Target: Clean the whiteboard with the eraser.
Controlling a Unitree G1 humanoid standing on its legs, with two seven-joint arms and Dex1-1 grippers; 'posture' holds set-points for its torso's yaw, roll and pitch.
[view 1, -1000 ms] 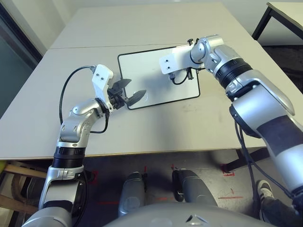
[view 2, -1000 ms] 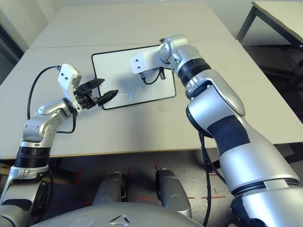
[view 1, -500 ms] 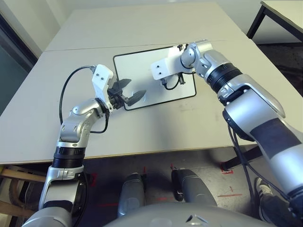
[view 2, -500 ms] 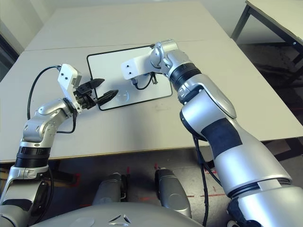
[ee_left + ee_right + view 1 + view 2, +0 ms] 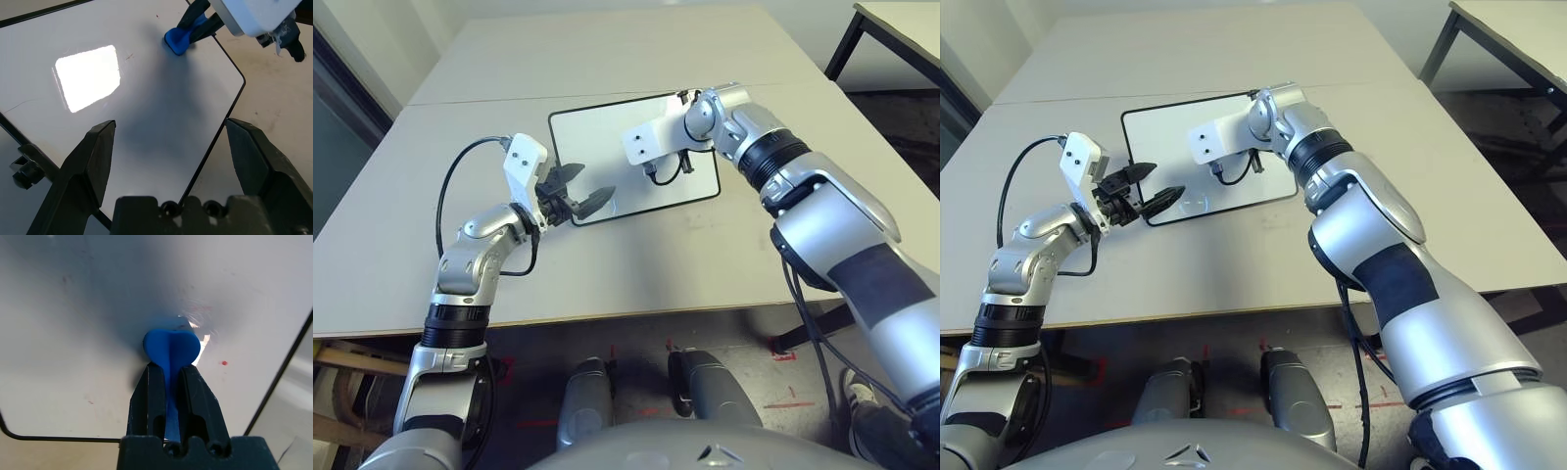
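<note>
Right wrist view: right gripper clamped on eraser, tip pressed to whiteboard. Left gripper spread wide, empty, over board edge.

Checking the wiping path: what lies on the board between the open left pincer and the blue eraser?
Bare whiteboard, as the left wrist view shows: no object between the left pincer and the eraser, just a glare patch and faint specks.
</note>
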